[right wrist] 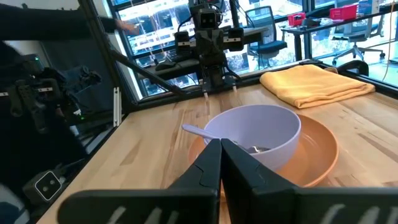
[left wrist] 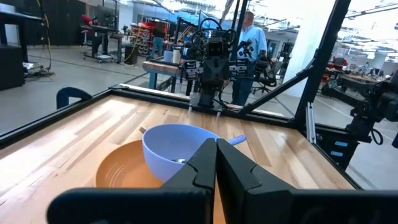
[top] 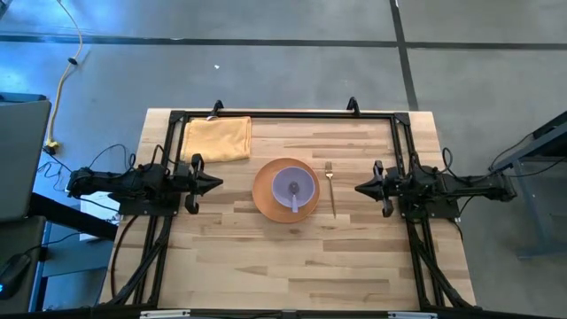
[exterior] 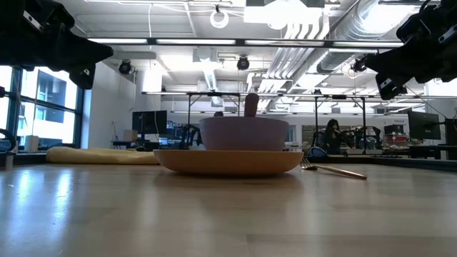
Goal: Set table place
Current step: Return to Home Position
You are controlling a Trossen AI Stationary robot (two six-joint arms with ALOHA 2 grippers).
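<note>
An orange plate rests on the pale wood table near its middle. A lavender bowl stands on the plate, with a spoon lying in it. A gold fork lies on the table right of the plate. A folded yellow napkin lies flat near the far left corner. My left gripper hovers shut left of the plate. My right gripper hovers shut right of the fork. Neither touches anything.
A black rail frame runs along the table's far edge and down both sides past the arms. Bare wood lies between the plate and the near edge. A person stands in the room beyond the table.
</note>
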